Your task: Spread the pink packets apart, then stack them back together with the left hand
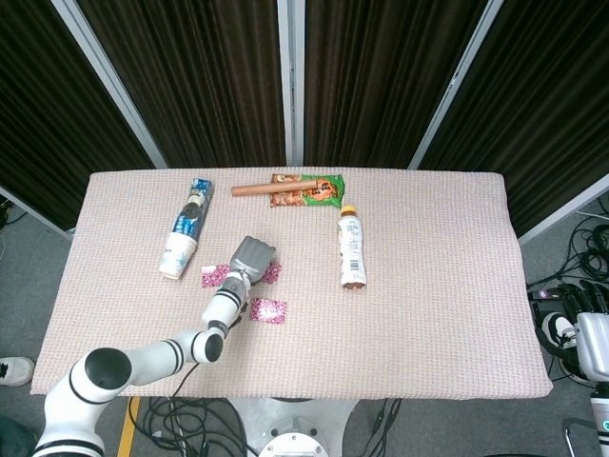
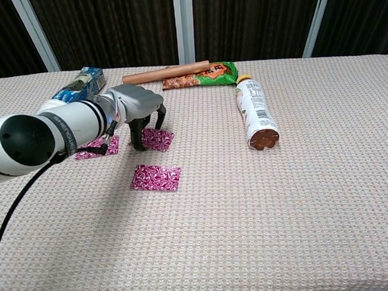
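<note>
No label reads clearly for us. The left robot hand (image 2: 141,113) arches over one pink packet (image 2: 158,138), fingertips (image 2: 140,143) down on it, fingers spread, nothing gripped. Two more packets (image 2: 156,177) lie apart.

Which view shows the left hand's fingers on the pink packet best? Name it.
Chest view: the left hand shows side-on, fingers reaching down at the pink packet. In the head view the hand covers most of the packet.

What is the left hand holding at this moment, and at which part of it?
Nothing is lifted. The left hand presses its fingertips on the left edge of one pink packet lying flat on the table.
</note>
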